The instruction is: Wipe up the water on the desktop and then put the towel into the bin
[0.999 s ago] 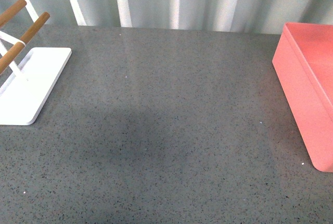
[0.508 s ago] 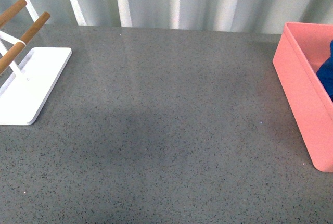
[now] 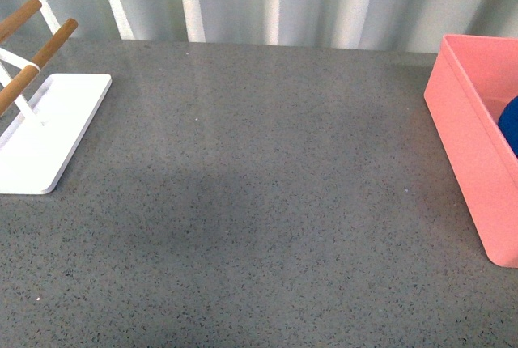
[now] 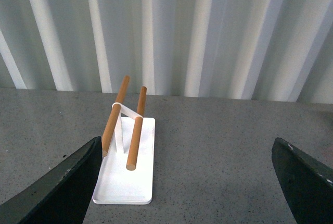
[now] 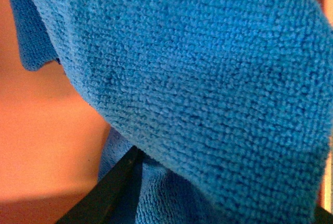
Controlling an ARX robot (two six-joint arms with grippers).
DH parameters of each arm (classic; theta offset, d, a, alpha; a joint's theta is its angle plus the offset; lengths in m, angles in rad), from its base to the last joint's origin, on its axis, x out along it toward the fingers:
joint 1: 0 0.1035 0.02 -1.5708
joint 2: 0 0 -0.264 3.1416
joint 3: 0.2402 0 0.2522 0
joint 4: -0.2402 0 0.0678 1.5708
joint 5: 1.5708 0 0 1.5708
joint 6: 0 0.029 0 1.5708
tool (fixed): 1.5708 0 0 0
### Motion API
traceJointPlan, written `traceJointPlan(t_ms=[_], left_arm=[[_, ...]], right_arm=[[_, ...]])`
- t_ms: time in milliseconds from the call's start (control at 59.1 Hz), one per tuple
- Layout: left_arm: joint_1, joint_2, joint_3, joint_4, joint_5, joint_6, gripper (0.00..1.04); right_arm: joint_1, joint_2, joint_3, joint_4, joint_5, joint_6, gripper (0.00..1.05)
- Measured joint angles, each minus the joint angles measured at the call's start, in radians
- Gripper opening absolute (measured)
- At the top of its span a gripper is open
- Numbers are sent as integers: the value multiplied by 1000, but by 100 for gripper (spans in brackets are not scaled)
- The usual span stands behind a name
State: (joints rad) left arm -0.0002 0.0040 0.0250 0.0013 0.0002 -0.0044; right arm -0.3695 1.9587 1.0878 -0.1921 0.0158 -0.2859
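The blue towel [image 5: 197, 78] fills the right wrist view, hanging over the salmon-pink bin's inside [image 5: 47, 140]. My right gripper [image 5: 208, 203] is half open, letting go of the towel; one dark finger [image 5: 104, 193] shows under the cloth. In the front view only a blue patch of the towel [image 3: 510, 125] shows inside the bin [image 3: 469, 146] at the right edge of the speckled dark-grey desktop [image 3: 259, 194]. My left gripper [image 4: 192, 182] is open and empty above the desktop [image 4: 208, 151], its fingers wide apart. Neither arm shows in the front view.
A white-based rack with wooden bars [image 3: 40, 121] stands at the desktop's left side, and also shows in the left wrist view [image 4: 125, 161]. A ribbed white wall [image 3: 267, 0] runs behind the desktop.
Earlier the bin showed no towel. Then a larger blue patch appeared in the bin at the right edge; now it sits lower and smaller.
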Motion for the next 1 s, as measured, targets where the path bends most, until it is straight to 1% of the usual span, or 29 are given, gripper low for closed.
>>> traceJointPlan(t_ms=[135, 237, 254, 356, 542, 610, 711, 796, 931, 999], left_arm=[[0, 0, 0, 0, 0, 0, 98], [0, 0, 0, 0, 0, 0, 98], [0, 0, 0, 0, 0, 0, 98], [0, 0, 0, 0, 0, 0, 98], [0, 0, 0, 0, 0, 0, 98], [0, 0, 0, 0, 0, 0, 98], [0, 0, 0, 0, 0, 0, 98], [0, 0, 0, 0, 0, 0, 98], [0, 0, 0, 0, 0, 0, 98], [0, 0, 0, 0, 0, 0, 98]], right_arm=[[-1, 0, 0, -7, -8, 7, 76], [-1, -1, 1, -35, -8, 19, 97], [-1, -1, 3, -42, -9, 24, 100], [0, -4, 24, -68, -10, 43, 97], [20, -52, 92, -86, -71, 82, 98], [38, -89, 100, -48, -68, 77, 98], [72, -163, 90, 46, -78, 55, 98], [112, -279, 33, 132, -134, 37, 98], [164, -466, -94, 183, -222, 40, 98], [189, -584, -195, 231, -276, 58, 98]])
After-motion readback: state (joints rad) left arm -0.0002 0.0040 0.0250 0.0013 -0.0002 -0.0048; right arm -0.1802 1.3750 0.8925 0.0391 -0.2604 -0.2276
